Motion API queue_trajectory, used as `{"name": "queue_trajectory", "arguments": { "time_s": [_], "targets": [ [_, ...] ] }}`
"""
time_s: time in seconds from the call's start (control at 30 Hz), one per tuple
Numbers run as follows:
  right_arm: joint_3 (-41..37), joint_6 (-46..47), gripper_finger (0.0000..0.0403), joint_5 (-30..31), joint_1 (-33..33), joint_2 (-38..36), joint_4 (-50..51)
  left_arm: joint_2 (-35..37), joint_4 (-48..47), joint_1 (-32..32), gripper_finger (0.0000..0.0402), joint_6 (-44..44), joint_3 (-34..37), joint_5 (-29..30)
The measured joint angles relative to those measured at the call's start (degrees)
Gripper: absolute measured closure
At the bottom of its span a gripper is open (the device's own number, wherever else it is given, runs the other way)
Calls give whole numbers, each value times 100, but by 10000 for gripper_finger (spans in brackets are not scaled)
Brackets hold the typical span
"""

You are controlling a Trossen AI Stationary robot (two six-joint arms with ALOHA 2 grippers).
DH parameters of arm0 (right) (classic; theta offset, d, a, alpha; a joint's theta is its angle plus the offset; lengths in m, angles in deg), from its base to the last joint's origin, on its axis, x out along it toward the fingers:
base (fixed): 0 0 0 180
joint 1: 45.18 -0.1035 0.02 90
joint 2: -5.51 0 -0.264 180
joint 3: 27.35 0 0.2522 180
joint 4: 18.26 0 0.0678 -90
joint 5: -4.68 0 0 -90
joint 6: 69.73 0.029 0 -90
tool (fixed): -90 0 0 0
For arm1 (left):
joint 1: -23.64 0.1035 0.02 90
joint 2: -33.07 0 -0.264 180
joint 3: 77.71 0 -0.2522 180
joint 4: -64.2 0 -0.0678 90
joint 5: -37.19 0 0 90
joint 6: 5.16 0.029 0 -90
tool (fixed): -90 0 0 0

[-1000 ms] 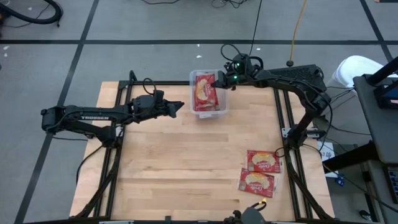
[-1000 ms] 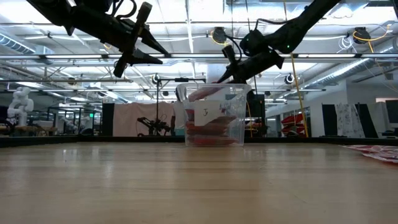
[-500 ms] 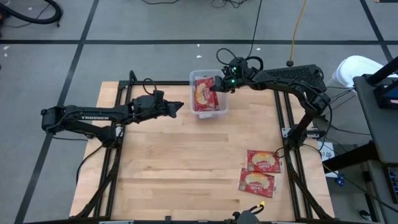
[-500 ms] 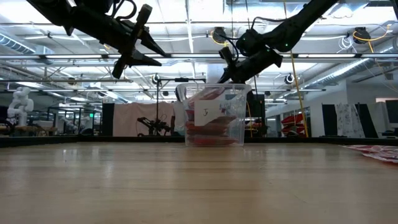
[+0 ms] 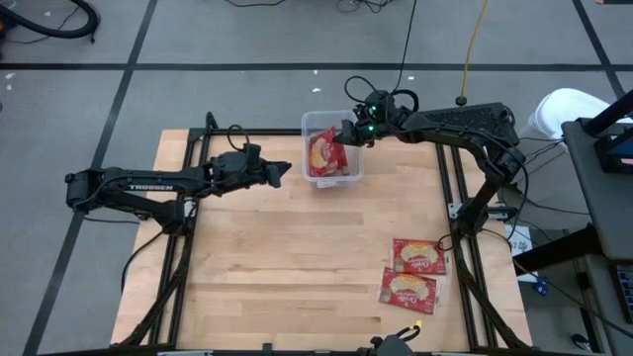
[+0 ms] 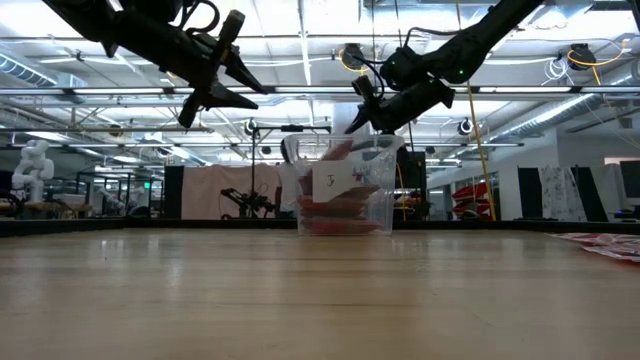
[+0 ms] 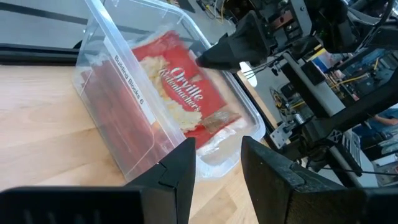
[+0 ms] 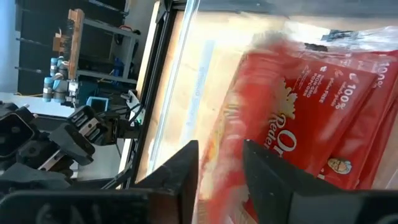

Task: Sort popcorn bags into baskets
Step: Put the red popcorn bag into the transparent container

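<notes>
The top popcorn bag point(image 5: 324, 151) now lies tilted in the clear tub point(image 5: 309, 123) just below the right end effector point(image 5: 348, 133), whose fingers are spread and have let it drop, while the left end effector point(image 5: 284, 170), fingers parted, hovers beside the tub.

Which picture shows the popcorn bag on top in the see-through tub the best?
The left wrist view: the top popcorn bag lies tilted in the clear tub, lettering readable. The high view shows it small, the low view only as red through the tub wall, and the right wrist view sees part, blurred.
</notes>
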Motion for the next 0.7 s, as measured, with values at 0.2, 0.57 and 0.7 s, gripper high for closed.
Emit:
{"name": "queue_trajectory", "arguments": {
  "time_s": [0.2, 0.57, 0.7],
  "targets": [
    [0, 9, 272, 157, 0, -126, 30, 1, -67, 2, 270, -51, 0, -58],
    [2, -338, 271, 1089, -389, -1120, 1027, -1, -325, -4, 270, -225, 2, -536],
    [0, -204, 271, 1538, -760, -1588, 1437, -1, -392, -4, 270, -111, 2, -1115]
  ]
}}
